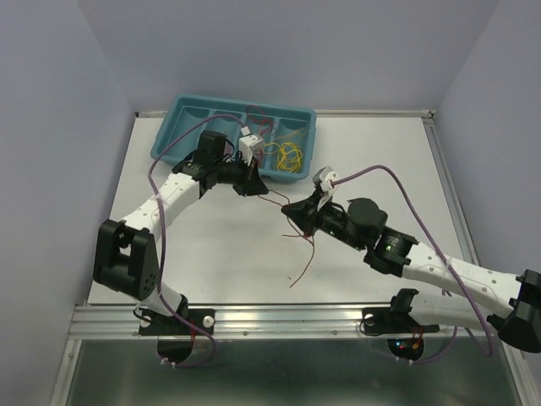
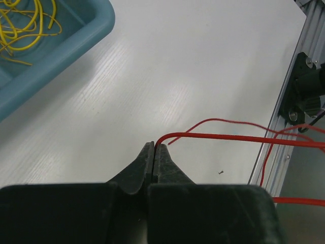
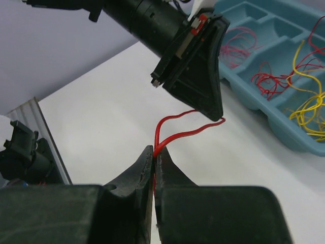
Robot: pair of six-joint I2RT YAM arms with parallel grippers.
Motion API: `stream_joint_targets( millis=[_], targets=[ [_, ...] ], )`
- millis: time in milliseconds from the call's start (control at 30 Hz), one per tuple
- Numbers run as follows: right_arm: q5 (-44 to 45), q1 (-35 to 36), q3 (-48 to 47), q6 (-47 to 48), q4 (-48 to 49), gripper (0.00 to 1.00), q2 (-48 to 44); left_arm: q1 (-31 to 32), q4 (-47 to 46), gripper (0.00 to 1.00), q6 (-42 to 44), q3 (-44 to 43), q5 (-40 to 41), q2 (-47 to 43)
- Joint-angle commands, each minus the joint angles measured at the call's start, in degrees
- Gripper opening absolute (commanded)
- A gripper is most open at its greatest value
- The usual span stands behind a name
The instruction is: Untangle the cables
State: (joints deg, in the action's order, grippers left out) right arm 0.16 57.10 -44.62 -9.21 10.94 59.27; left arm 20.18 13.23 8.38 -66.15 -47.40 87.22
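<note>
left hand pinching red cable, right hand likewise

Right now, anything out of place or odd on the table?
Nothing spilled or damaged. One thin red wire is outside the teal plastic tray, pinched between the shut left gripper and right gripper; a loose red strand hangs over the white table. Thin yellow wires lie in the tray.

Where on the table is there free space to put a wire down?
The far right corner of the table, between the tray and the right edge, is bare. So is the near strip between the left arm and the hanging red wire. The middle is crowded: both jaws pinch that wire there.
</note>
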Motion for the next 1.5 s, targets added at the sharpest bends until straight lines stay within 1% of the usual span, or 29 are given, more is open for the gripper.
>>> stream_joint_targets(
  millis=[0,67,167,300,433,533,600,733,767,833,867,967,1067,1100,1133,1167,1200,1300,1400,1467],
  targets=[
    [4.9,1.1,2.9,1.0,16.3,0.0,-6.1,1.3,0.9,0.0,4.0,-1.7,2.7,1.7],
    [6.8,1.1,5.6,1.6,20.2,0.0,-8.1,2.4,1.8,0.0,4.3,-2.1,2.7,2.7],
    [7.1,1.1,5.5,2.3,22.6,0.01,-8.0,4.3,2.6,0.0,4.4,-3.1,3.3,3.7],
    [8.2,1.1,0.9,1.8,23.2,0.0,-3.2,4.9,2.6,0.0,4.0,-4.2,2.9,4.8],
    [7.3,1.1,-3.4,1.6,22.0,0.01,3.0,4.3,1.4,0.0,3.2,-4.1,5.3,3.3],
    [4.9,1.1,-4.6,1.3,20.3,0.01,6.3,2.9,-0.6,0.0,1.8,-3.3,7.0,0.9],
    [3.4,1.1,-5.0,1.3,17.5,0.01,8.0,2.0,-2.2,0.0,1.1,-2.5,6.9,-0.6],
    [2.3,1.1,-3.7,1.6,14.5,0.02,10.1,-0.1,-3.6,0.0,-0.1,-1.4,7.1,-4.5],
    [2.6,1.1,-3.9,1.6,12.5,0.02,11.0,-0.3,-3.7,0.0,-0.2,-1.4,7.0,-5.2],
    [1.7,1.1,-5.7,1.5,9.5,0.02,14.5,-0.8,-4.0,0.0,-0.5,-1.1,7.6,-6.5],
    [0.2,1.1,-8.2,1.7,6.5,0.02,16.0,-1.0,-4.2,0.0,-0.5,-0.9,7.9,-7.8],
    [-3.3,1.2,-11.3,1.7,4.9,0.04,21.6,-1.7,-5.5,0.0,-1.0,-0.2,8.5,-10.5],
    [-3.1,1.3,-12.2,2.4,5.6,0.13,26.1,-2.0,-6.0,0.0,-1.6,0.4,7.4,-11.9],
    [-2.7,1.5,-11.5,2.4,7.9,0.24,26.4,-2.0,-5.8,0.0,-1.8,0.5,6.5,-12.1],
    [-2.7,1.7,-10.6,2.5,9.6,0.3,26.6,-2.1,-5.7,0.0,-1.8,0.4,6.4,-12.2],
    [-2.9,1.8,-9.8,2.4,11.7,0.34,26.6,-2.1,-5.7,0.0,-2.0,0.4,6.1,-12.4],
    [-2.8,2.0,-8.1,2.3,15.8,0.4,26.3,-2.1,-5.6,0.0,-2.0,0.5,6.0,-12.4],
    [-0.4,2.7,-7.5,1.0,20.6,0.52,27.2,-2.4,-5.6,0.0,-2.4,0.6,5.2,-13.0],
    [2.5,3.1,-8.0,0.4,22.3,0.61,29.1,-3.0,-5.6,0.0,-2.8,0.6,4.2,-13.4],
    [2.9,3.5,-8.2,0.2,23.6,0.64,30.1,-3.2,-5.7,0.0,-3.2,0.8,3.5,-13.6]
  ],
)
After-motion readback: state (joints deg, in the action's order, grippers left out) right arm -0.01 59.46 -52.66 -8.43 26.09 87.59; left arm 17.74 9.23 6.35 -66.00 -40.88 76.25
